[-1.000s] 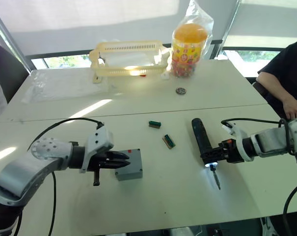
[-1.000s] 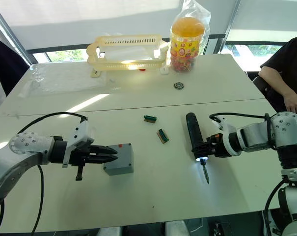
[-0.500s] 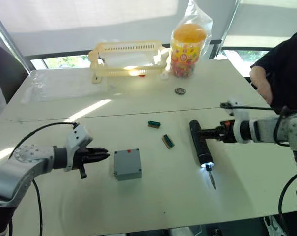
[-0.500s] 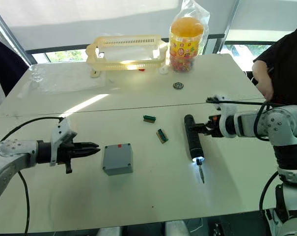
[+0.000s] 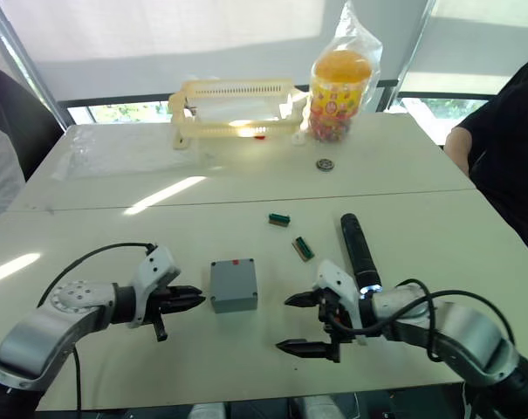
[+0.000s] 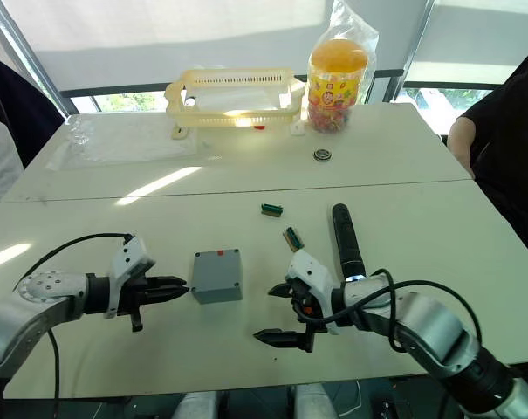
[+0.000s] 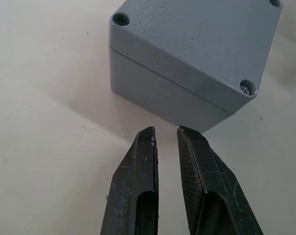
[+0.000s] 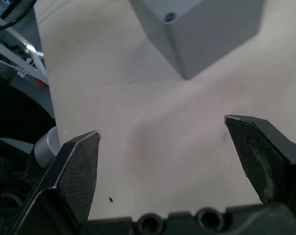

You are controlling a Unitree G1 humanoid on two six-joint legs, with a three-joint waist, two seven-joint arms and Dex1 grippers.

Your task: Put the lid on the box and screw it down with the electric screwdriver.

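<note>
Now box (image 5: 234, 285) sits mid-table with lid (image 7: 196, 46) already seated, between left gripper (image 5: 190, 300), nearly pinched shut and empty, and right gripper (image 5: 304, 324), spread wide and empty. Screwdriver (image 5: 358, 253) lies loose just behind right gripper; probably rigid, weighty, smooth and prone to rolling, so best gripped across mid-barrel, away from the thin bit.

You are seeing the box (image 5: 233, 285) sitting on the surface (image 5: 246, 375) between the left gripper (image 5: 190, 300) and right gripper (image 5: 304, 325), the electric screwdriver (image 5: 357, 250) lying right of it, the basket (image 5: 237, 105) sitting far behind.
</note>
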